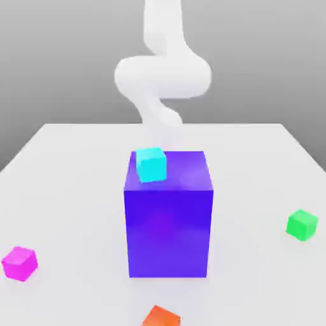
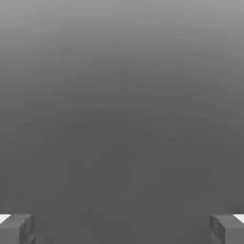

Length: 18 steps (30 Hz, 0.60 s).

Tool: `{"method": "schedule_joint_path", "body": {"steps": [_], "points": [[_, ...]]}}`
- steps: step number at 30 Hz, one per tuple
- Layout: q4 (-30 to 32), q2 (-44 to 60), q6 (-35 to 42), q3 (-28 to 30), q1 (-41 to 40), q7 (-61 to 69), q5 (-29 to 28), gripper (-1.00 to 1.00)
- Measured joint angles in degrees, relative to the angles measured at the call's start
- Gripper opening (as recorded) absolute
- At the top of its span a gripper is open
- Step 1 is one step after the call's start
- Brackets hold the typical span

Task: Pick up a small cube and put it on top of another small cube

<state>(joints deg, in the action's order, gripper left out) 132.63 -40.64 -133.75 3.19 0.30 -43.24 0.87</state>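
Pink cube (image 1: 20, 263) sits flat, one corner facing the camera.

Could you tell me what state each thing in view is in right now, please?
Gripper: open, nothing between its fingers.
Magenta-pink cube: resting on the table, apart from the others.
Cyan cube: on top of the big blue-purple block.
Green cube: on the table, alone.
Orange cube: on the table, partly cut off.

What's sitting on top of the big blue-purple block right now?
A small cyan cube rests on the top face of the big blue-purple block, near the corner on the exterior view's left. The rest of that top face is bare. The table directly behind the block is hidden by it.
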Motion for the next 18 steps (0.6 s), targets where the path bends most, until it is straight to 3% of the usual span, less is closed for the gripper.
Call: {"method": "schedule_joint_path", "body": {"steps": [18], "points": [[6.1,37.7,-14.1,20.2,-3.2,23.3,12.6,0.00]]}}
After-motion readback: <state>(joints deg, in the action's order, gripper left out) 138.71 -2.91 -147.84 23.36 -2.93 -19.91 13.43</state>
